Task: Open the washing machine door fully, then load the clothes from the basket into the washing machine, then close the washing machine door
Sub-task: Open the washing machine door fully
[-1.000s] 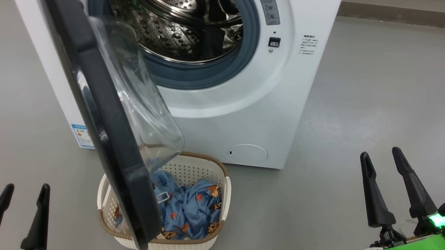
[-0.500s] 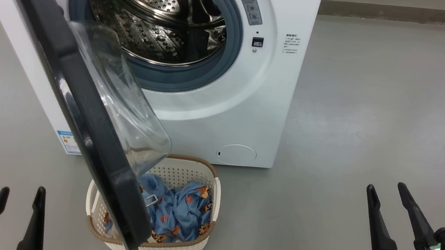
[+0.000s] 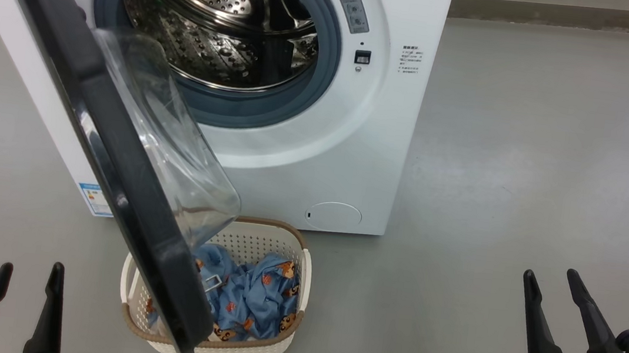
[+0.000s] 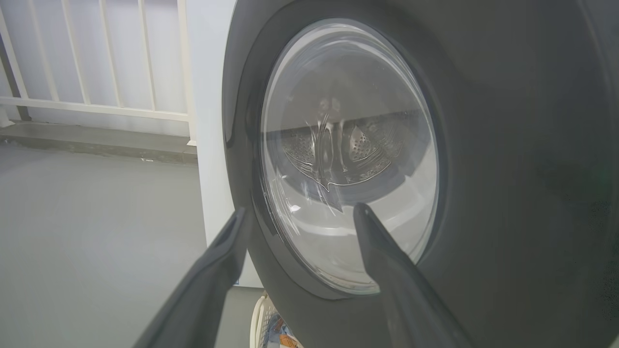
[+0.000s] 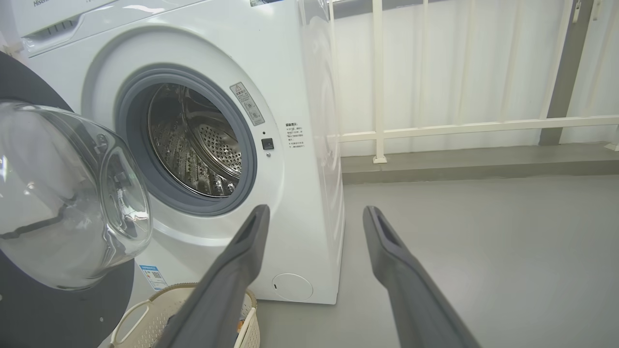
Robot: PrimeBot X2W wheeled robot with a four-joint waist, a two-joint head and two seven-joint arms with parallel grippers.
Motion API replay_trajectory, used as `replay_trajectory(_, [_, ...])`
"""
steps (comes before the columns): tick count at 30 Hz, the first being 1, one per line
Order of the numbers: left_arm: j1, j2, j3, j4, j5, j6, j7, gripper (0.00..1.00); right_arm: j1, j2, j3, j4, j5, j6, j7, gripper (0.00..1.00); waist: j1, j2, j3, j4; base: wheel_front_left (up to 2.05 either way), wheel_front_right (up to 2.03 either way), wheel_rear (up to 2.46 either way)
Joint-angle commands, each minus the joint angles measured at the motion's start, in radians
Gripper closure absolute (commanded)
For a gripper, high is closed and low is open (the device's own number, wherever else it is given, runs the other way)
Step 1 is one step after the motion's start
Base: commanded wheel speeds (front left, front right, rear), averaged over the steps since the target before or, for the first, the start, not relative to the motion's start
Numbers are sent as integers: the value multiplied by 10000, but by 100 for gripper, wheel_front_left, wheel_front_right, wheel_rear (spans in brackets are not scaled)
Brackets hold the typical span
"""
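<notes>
The white washing machine (image 3: 351, 163) stands ahead with its steel drum (image 3: 220, 18) exposed. The washing machine door (image 3: 90, 115) hangs partly open, and its black rim and glass bowl swing out over the basket (image 3: 260, 238) on the floor below. Blue bear-print clothes (image 3: 253, 300) lie inside the basket, partly hidden by the door. My left gripper (image 3: 32, 266) is open at the lower left, short of the door's outer face (image 4: 483, 145). My right gripper (image 3: 550, 273) is open at the lower right, far from the machine. In the wrist views, the left gripper (image 4: 300, 210) and the right gripper (image 5: 315, 209) are empty.
Grey floor (image 3: 532, 136) stretches wide to the right of the machine. A white railing (image 5: 435, 128) and a low kerb (image 5: 459, 166) run behind it. The open door stands between my left arm and the basket (image 5: 145, 319).
The head camera has swung slightly, shifting the machine left in view. My right gripper has drawn back toward the lower right, still open. The left gripper and the door stay as they were.
</notes>
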Motion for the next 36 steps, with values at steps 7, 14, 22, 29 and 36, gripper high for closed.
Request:
replay_trajectory(7, [-199,243,387,-293,106,7,-65,0,-133,-76,170,-184,-123,56,-123,0,0,-1,26,56,0,0,0])
replay_trajectory(14, [-223,223,398,-288,90,7,-65,0,-165,-65,222,-114,-157,56,-123,0,0,-1,41,95,0,0,0])
replay_trajectory(22, [-218,200,430,-324,113,7,-65,0,-195,-47,255,-96,-147,56,-123,0,0,-1,54,103,0,0,0])
replay_trajectory(29, [-231,199,429,-327,103,7,-65,0,-223,-16,274,-64,-163,56,-124,0,0,-1,74,112,0,0,0])
replay_trajectory(36, [-246,210,421,-311,83,7,-65,0,-222,32,225,-59,-169,56,-124,0,0,-1,76,123,0,0,0])
